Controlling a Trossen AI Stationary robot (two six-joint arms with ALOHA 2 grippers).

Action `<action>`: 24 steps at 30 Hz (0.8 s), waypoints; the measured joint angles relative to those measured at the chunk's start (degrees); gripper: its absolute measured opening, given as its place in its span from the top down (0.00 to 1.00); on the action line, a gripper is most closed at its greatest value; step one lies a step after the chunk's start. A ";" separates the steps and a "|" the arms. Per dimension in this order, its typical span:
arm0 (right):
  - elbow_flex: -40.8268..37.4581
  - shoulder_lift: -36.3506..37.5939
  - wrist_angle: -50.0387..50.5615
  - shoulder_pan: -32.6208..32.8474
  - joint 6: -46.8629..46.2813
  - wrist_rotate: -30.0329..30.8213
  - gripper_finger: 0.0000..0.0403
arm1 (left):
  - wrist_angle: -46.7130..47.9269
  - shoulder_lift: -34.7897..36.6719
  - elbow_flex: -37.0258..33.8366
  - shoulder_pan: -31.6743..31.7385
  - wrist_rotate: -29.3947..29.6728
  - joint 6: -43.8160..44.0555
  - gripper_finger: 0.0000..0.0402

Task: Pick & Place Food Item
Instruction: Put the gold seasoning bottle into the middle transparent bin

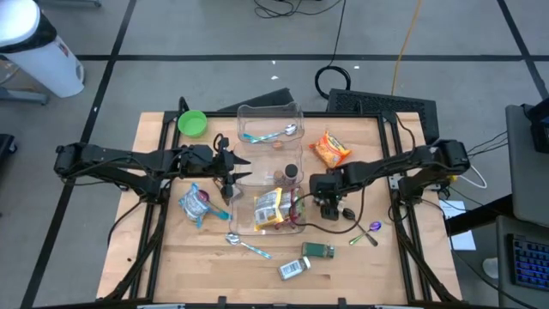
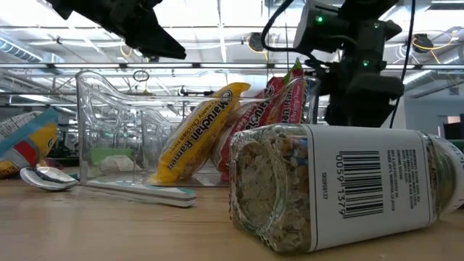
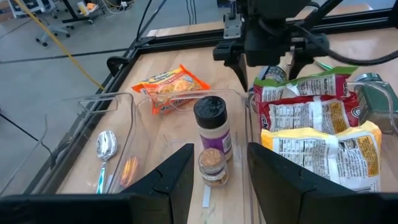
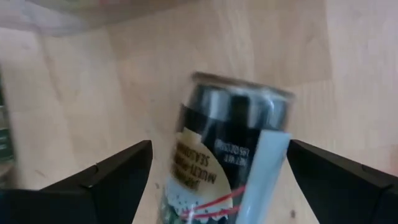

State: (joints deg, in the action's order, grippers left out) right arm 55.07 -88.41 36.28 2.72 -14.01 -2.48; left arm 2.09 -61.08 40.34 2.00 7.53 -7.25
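At worktop (image 1: pixel 154 257) centre-right, just beside the near clear bin (image 1: pixel 242 225), R gripper (image 1: pixel 327 206) hangs over a dark seasoning tin (image 4: pixel 230 155). The tin lies on bare wood, outside the bin. R fingers are spread wide, one on each side of the tin, touching neither side. Nothing is held.

L gripper (image 1: pixel 230 176) waits at the near bin's far-left corner. Its fingers are part open and empty.

Step in hand, as judged: take the tin and place it in a bin.
- Approach: keep the tin centred between the fingers. Lower until the tips reach below its widest part, then close squarely across the body.
- The tin is round and smooth, so an off-centre grip may let it roll or squirt out.
- Lift clear of the bin wall before moving across.

Count:
- Clear bins: 3, near one, middle one and far one (image 1: pixel 296 110).
- Noodle packets (image 3: pixel 317 146) in near bin: at least 2; exact no. unclear.
- Loose packets: 2, orange (image 1: pixel 330 148) and blue (image 1: pixel 196 204).
- Spoons: at least 5. One in far bin (image 1: pixel 270 135), one on front worktop (image 1: pixel 244 246), one purple (image 1: pixel 371 228), one black, one by the blue packet.
- Black-lid spice jar (image 3: pixel 212 134): 1.
- Glass jar (image 2: pixel 341 188), lying on its side: 1.
- Green tin (image 1: pixel 319 250): 1.
- Green bowl (image 1: pixel 192 123): 1.
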 joint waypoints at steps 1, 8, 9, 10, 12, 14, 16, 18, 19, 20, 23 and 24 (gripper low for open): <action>0.00 -0.29 0.16 0.02 -0.32 0.98 0.09 | 0.04 0.00 0.00 0.00 0.00 0.00 0.60; -0.46 -0.74 1.52 0.02 -0.37 5.66 0.10 | 0.94 0.00 0.00 0.07 0.00 0.00 0.60; -0.87 -0.79 1.40 0.02 -0.39 5.65 0.10 | 0.98 0.00 0.00 0.07 0.00 0.00 0.60; -1.33 -0.84 1.40 0.02 -0.52 5.71 0.10 | 0.98 0.00 0.00 0.07 0.00 0.02 0.60; -2.45 -0.77 1.28 0.02 -1.02 5.69 0.10 | 1.01 0.00 0.00 0.07 -0.02 0.01 0.60; -3.98 -0.79 0.53 0.02 -1.55 5.65 0.10 | 1.01 0.00 0.00 0.07 -0.01 0.02 0.60; -5.50 -0.79 -0.70 0.02 -1.89 5.65 0.10 | 0.96 0.00 0.00 0.07 -0.01 0.00 0.60; -6.43 -0.79 -1.71 0.02 -2.36 5.58 0.10 | 0.88 0.00 0.00 0.07 0.00 0.00 0.60; -6.74 -0.76 -1.92 0.02 -2.64 5.49 0.10 | 0.83 0.00 0.00 0.07 0.00 0.00 0.60; -7.04 -0.69 -1.96 0.00 -2.94 5.45 0.10 | 0.79 0.00 0.00 0.07 0.00 0.01 0.60; -7.69 -0.58 -2.05 -0.02 -2.97 5.45 0.10 | 0.79 0.00 0.00 0.07 0.00 0.04 0.60; -7.76 -0.58 -2.03 -0.02 -3.05 5.45 0.11 | 0.79 0.00 0.00 0.07 0.00 0.24 0.60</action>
State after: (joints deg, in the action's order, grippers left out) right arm 47.31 -88.99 34.26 2.70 -17.06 2.96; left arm 2.87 -61.08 40.34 2.07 7.53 -7.01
